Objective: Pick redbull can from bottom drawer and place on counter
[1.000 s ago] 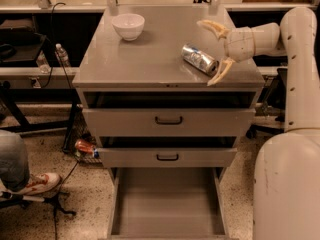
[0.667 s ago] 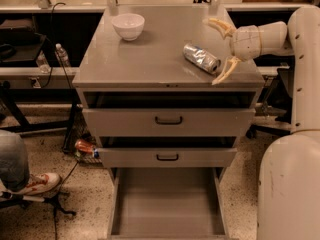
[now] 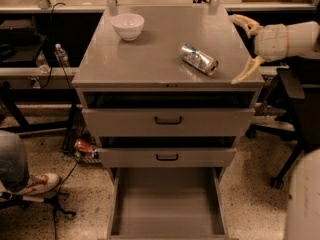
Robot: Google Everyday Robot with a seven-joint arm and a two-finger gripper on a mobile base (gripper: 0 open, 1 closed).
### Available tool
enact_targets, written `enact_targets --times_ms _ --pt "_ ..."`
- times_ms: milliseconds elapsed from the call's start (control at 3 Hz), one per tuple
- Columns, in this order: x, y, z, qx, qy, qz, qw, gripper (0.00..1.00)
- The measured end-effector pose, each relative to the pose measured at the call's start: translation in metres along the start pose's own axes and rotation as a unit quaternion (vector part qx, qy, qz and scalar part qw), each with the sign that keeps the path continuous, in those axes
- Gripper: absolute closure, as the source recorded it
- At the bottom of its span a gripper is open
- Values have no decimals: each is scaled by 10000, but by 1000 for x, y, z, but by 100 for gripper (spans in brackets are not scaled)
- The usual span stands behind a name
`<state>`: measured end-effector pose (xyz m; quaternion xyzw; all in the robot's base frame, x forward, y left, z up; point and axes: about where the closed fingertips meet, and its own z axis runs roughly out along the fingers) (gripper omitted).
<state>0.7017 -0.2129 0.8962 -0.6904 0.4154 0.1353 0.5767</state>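
1. Fingers (image 3: 246,70) of the cream two-finger gripper (image 3: 232,49) are spread wide with nothing pinched, and it's moving away to the right over the right edge of the broad matte grey counter (image 3: 150,59).
2. Slim silver-and-blue redbull can (image 3: 199,59) is seen lying on its side on that counter, near the gripper's left but not touched by it.
3. Small white round bowl (image 3: 127,25) is set at the counter's back left, well apart from the can.
4. Wide grey metal bottom drawer (image 3: 167,204) is pulled out, below two grey drawer fronts (image 3: 168,121) with black handles.
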Motion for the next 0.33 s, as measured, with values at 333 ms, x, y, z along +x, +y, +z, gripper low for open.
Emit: enact_targets --times_ms 333 --pt "7 10 -58 379 460 128 9981 0"
